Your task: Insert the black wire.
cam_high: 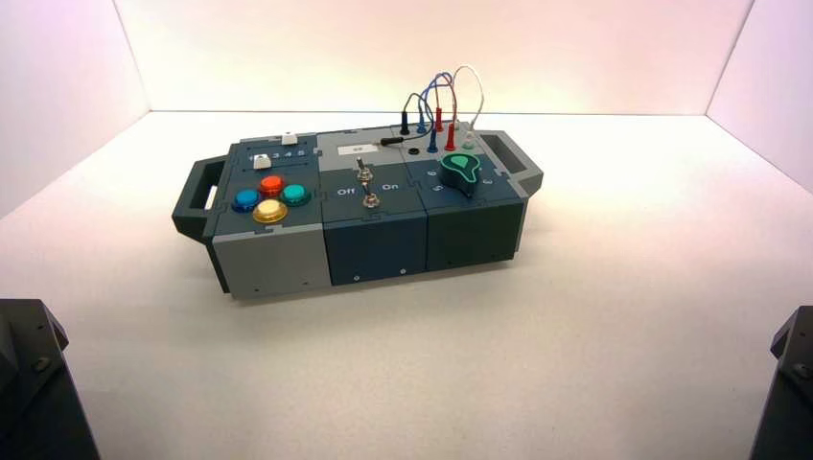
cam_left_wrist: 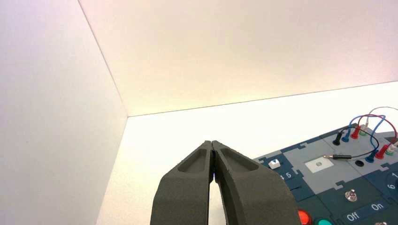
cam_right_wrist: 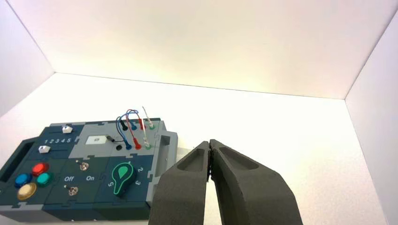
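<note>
Left claw (cam_left_wrist: 212,143): one, fingers together, narrow, nothing between them; its arm at the lower left of the high view.

Right claw (cam_right_wrist: 210,142): one, likewise closed and bare; its arm at the lower right of the high view.

Black wire (cam_high: 430,113): one, looped, at the box's back right part, upper centre of the high view. One plug upright in a socket; the other lying on the grey panel beside an open black socket (cam_high: 414,150), its tip towards the white label (cam_high: 358,149).

Blue, red and white wires (cam_high: 478,81): standing in the sockets alongside, each arched.

Box (cam_high: 374,206): one, on the table (cam_high: 403,374), centre left of the high view; red, blue, green and yellow buttons (cam_high: 270,211) at its left, green knob (cam_high: 460,171) at its right.
</note>
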`<move>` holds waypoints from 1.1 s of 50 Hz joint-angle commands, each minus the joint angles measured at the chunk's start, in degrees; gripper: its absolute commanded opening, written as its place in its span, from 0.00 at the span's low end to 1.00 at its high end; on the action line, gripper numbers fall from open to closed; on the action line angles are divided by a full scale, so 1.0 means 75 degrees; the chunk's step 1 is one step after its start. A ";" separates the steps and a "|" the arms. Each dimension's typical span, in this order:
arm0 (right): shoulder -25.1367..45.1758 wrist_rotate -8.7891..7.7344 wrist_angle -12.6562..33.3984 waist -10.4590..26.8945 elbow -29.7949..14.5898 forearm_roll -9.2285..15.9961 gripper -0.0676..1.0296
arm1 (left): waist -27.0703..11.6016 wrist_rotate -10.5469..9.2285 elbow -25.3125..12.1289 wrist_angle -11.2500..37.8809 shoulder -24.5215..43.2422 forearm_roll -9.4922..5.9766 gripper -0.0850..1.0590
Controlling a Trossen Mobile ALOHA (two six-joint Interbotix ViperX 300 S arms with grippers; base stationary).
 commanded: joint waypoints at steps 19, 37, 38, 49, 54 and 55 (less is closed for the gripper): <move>0.0047 0.0000 0.0000 0.0105 -0.0094 0.0164 0.04 | -0.0316 0.0059 -0.0152 -0.0164 0.0211 0.0000 0.05; 0.0187 0.0000 0.0012 0.0187 -0.0094 0.0234 0.04 | -0.2098 0.0855 -0.0949 -0.0035 0.2508 0.0035 0.05; 0.0187 0.0000 0.0023 0.0176 -0.0105 0.0234 0.04 | -0.2121 0.0879 -0.1008 -0.0023 0.2602 0.0047 0.05; 0.0199 0.0000 0.0023 0.0176 -0.0117 0.0270 0.04 | -0.2367 0.1031 -0.2215 0.0129 0.4559 0.0035 0.05; 0.0211 0.0000 0.0035 0.0176 -0.0117 0.0281 0.04 | -0.2508 0.1219 -0.2684 0.0152 0.5367 0.0047 0.05; 0.0211 0.0000 0.0035 0.0176 -0.0117 0.0281 0.04 | -0.2555 0.1266 -0.2777 0.0152 0.5531 0.0047 0.05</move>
